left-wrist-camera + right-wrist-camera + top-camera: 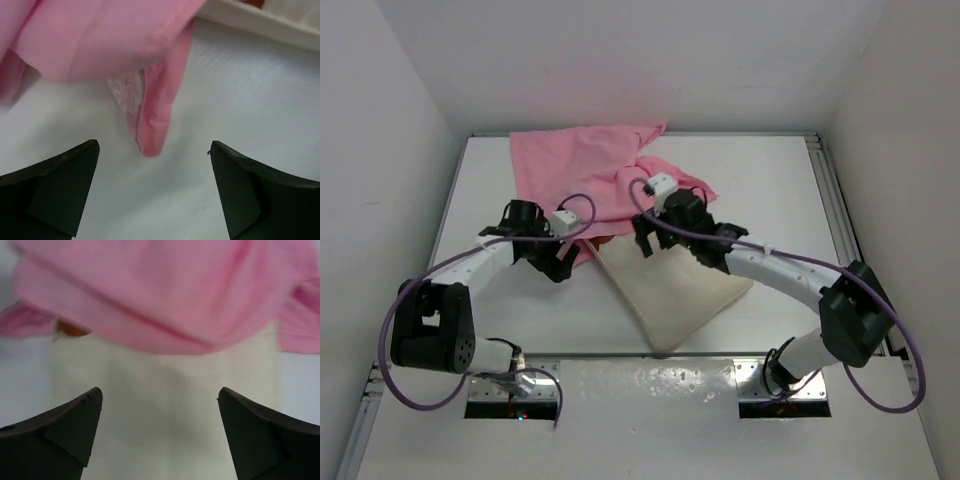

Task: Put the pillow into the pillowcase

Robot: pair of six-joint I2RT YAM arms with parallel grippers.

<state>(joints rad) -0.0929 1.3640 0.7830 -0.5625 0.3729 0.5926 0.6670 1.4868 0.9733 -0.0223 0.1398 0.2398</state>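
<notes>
Both grippers stand wide apart and empty! The left gripper (pixel 154 148) hangs over bare table (pixel 520 315), a drooping hem corner (pixel 150 135) of the pillowcase (pixel 582 165) just ahead of its fingertips. The right gripper (pixel 160 392) hangs over the pillow (pixel 672 295), jaws spread across its cream face.

The pillow lies slantwise mid-table, its far end under the pink cloth; inside the mouth or merely covered, I can't tell. The pillowcase is bunched at the far side, touching the back wall (pixel 640 60).

The way to do this, I'd say: each gripper pinches only the upper hem layer, one either side of the pillow, then both draw it toward the bases evenly so the satin doesn't skew. The left looks to have the easier pick.

Room? Open table on the left and nearer side. Tight at the far wall, and the pillow's near corner already sits close to the near edge, so pull cloth, don't shove pillow
</notes>
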